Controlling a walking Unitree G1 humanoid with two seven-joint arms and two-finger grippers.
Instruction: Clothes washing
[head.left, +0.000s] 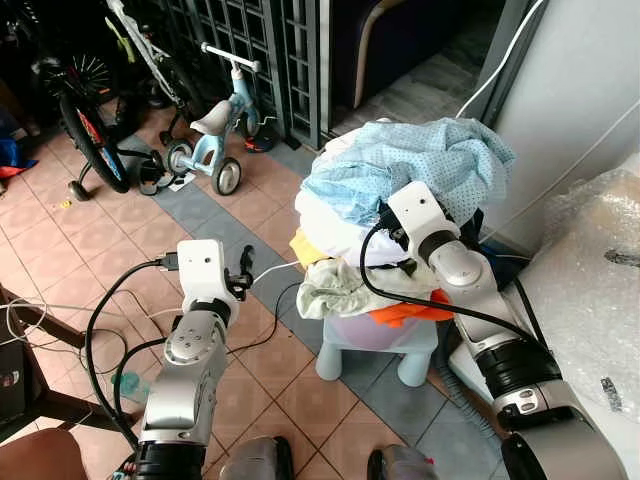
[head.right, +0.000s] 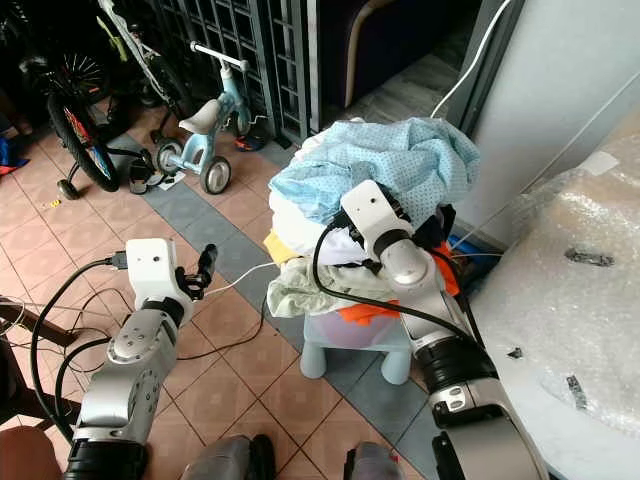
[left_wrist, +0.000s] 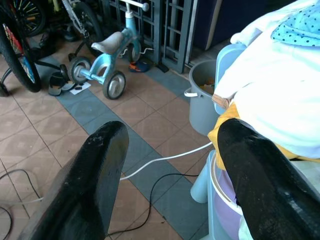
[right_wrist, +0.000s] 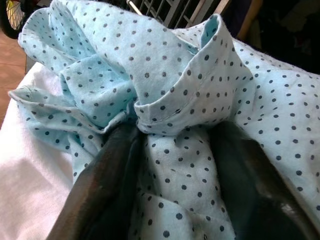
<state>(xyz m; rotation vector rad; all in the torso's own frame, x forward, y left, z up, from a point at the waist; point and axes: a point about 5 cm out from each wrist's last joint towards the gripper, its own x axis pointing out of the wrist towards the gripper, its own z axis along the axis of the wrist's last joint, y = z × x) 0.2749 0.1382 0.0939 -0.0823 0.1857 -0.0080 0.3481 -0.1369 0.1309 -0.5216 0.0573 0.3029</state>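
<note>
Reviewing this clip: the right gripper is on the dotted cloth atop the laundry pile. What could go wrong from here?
1. The pile is heaped high over a small basket on a stool; pulling the dotted cloth may drag the white and yellow pieces off onto the floor.
2. The right gripper has fabric bunched between its fingers, so it may lift several layers, or slip.
3. Cables cross the floor by the stool, where the left gripper is open; a snag seems possible.

Clothes pile (head.left: 400, 200) on basket (head.left: 375, 330), tricycle (head.left: 215, 135) behind-left.

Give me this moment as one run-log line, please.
right gripper: pinching dotted blue shirt | left gripper: open, idle
</note>
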